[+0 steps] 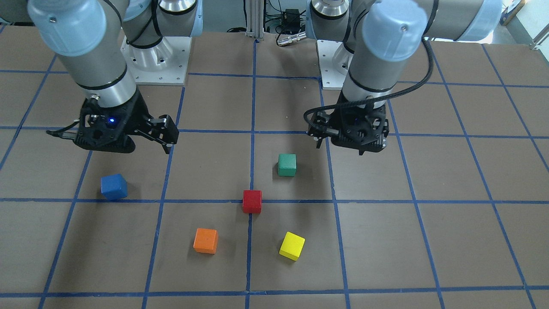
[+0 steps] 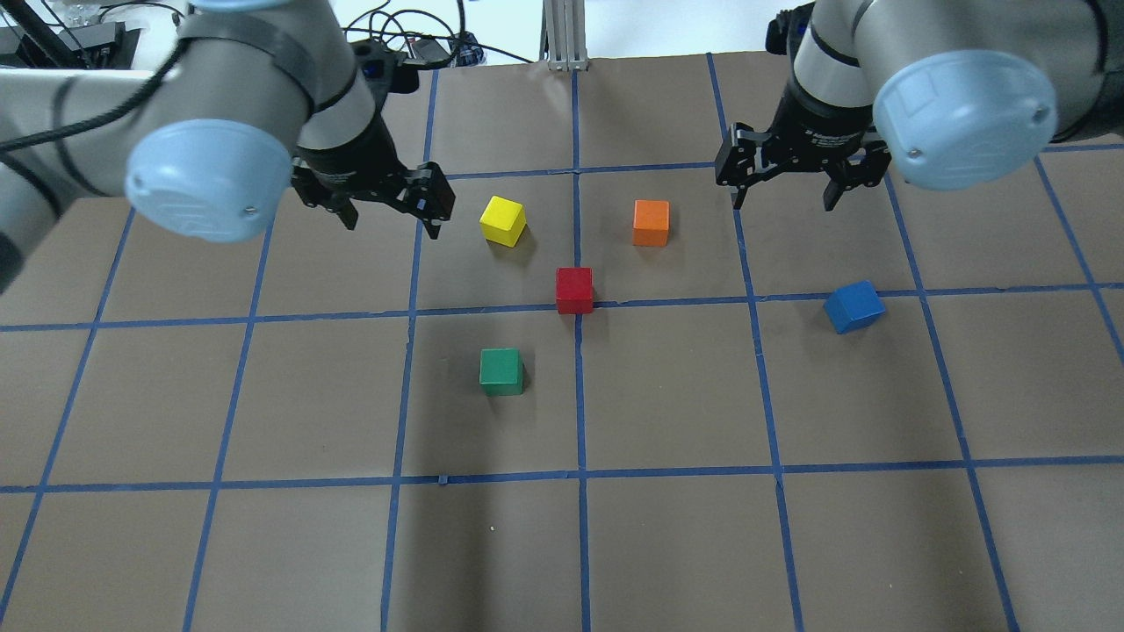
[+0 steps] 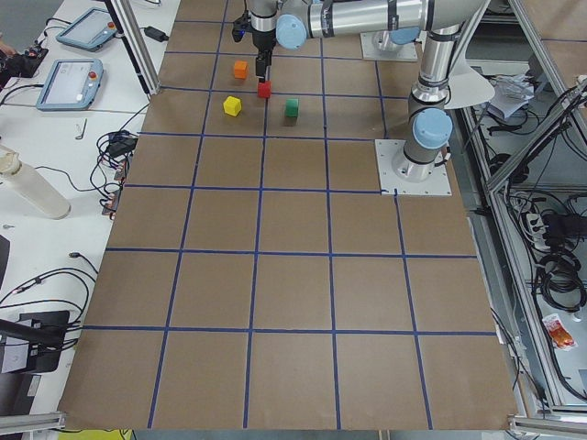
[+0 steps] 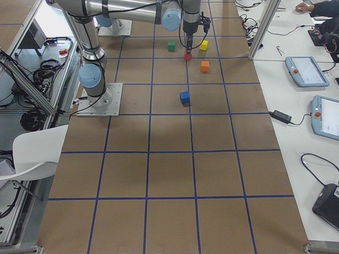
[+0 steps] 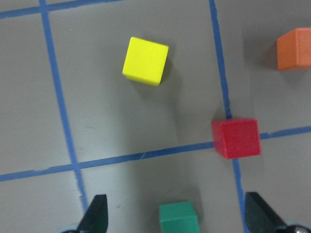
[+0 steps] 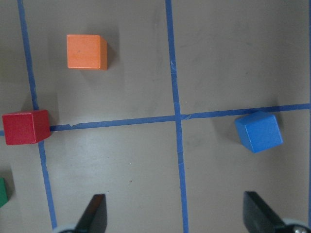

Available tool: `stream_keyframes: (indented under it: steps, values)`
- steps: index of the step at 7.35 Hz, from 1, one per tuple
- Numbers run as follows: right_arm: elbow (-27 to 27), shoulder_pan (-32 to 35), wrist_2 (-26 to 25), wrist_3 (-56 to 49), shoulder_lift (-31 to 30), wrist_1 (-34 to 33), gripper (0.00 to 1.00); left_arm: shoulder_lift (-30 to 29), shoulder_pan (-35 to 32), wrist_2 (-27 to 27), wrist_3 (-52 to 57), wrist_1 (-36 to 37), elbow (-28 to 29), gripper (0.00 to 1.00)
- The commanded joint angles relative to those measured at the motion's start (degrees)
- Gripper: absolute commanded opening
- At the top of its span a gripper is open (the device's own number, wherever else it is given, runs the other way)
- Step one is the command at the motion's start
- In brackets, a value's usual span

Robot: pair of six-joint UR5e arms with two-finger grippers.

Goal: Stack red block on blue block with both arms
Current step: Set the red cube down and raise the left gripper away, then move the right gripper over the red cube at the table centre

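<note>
Left claw and right claw both released; one red block, one blue block apart.

Robotics lab: grid-taped table with bolted arm base; teach pendants and cable bundles lie beside the table.

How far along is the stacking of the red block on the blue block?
Done: nothing yet. The red block sits on the table, apart from the blue block. In hand: nothing; the left gripper and right gripper both hang open and empty. Remaining: grasp the red block, carry it over, set it on the blue one.
</note>
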Motion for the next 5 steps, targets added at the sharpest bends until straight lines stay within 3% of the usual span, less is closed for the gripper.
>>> stream_keyframes:
  steps: [1, 2, 5]
  values:
    - [-0.13, 7.27, 0.00, 7.38, 6.64, -8.25, 1.00, 8.72, 1.59, 0.21, -0.29, -7.60, 0.26, 1.00]
    - [-0.30, 10.26, 0.09, 10.12, 9.63, -11.86, 1.00, 9.01, 2.20, -0.31, -3.61, -7.11, 0.17, 1.00]
    - [-0.22, 14.85, 1.05, 13.56, 15.00, -14.43, 1.00, 6.82, 2.21, -2.94, -3.91, -5.70, -0.70, 1.00]
